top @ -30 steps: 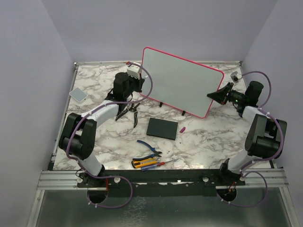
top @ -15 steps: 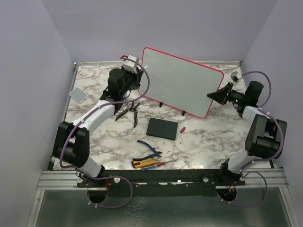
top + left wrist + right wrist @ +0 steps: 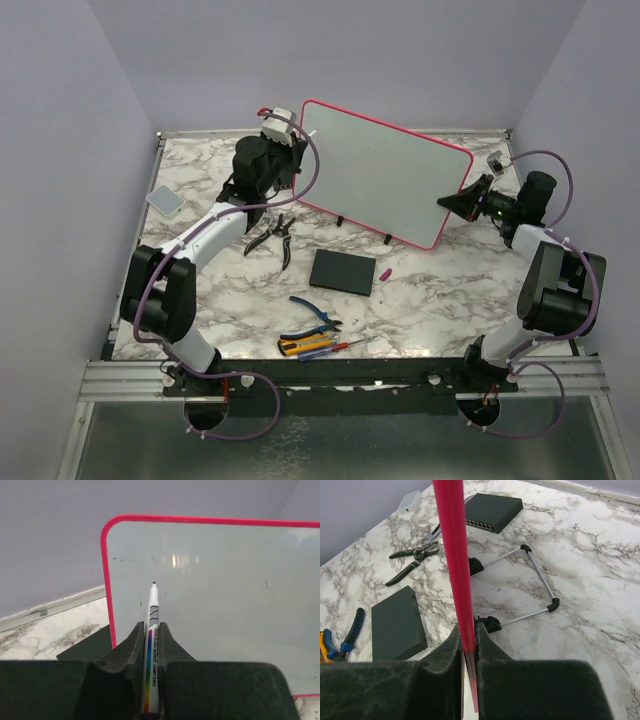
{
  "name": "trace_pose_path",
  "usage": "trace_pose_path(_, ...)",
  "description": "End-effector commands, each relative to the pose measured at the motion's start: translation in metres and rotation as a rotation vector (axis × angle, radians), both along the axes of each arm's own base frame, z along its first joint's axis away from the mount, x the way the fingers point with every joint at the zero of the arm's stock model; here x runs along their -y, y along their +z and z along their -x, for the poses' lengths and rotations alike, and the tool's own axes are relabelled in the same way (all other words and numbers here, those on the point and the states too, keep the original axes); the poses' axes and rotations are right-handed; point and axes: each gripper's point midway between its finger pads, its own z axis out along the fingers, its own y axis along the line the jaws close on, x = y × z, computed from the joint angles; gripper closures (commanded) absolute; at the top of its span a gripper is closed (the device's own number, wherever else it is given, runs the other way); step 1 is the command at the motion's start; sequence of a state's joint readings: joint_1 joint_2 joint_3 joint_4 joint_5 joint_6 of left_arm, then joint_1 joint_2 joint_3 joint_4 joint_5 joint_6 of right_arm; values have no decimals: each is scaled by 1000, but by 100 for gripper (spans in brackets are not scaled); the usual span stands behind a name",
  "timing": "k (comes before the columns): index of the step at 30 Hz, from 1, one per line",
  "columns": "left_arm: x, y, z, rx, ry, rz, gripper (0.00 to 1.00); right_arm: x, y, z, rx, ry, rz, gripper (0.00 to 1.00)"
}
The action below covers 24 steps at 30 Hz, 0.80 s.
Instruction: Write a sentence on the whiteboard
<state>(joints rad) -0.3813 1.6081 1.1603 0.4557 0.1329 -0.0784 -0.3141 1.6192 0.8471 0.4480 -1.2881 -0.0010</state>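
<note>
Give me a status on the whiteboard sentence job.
Done: the left gripper is shut on an uncapped marker, and the right gripper clamps the pink frame of the whiteboard. In hand: the marker tip points at the board's upper left; contact cannot be told. Left: the whole sentence, since no lettering shows, only a few specks.

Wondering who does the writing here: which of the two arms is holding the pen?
The left gripper: it clamps the marker, tip aimed at the whiteboard. The right gripper only pinches the board's pink edge.
</note>
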Motion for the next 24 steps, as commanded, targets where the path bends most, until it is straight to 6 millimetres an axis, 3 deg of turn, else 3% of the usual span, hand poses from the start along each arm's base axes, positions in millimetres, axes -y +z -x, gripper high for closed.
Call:
trace_pose_path(1, 2, 14, -12, 29, 11, 34, 100, 9, -29, -6, -90, -100, 28, 99)
trace_pose_path(18, 7, -4, -25, 0, 13, 21, 100, 10, -30, -6, -90, -100, 28, 99)
trace_pose_path(24, 14, 0, -23, 3, -25, 43, 100, 9, -30, -7, -95, -97, 25, 99)
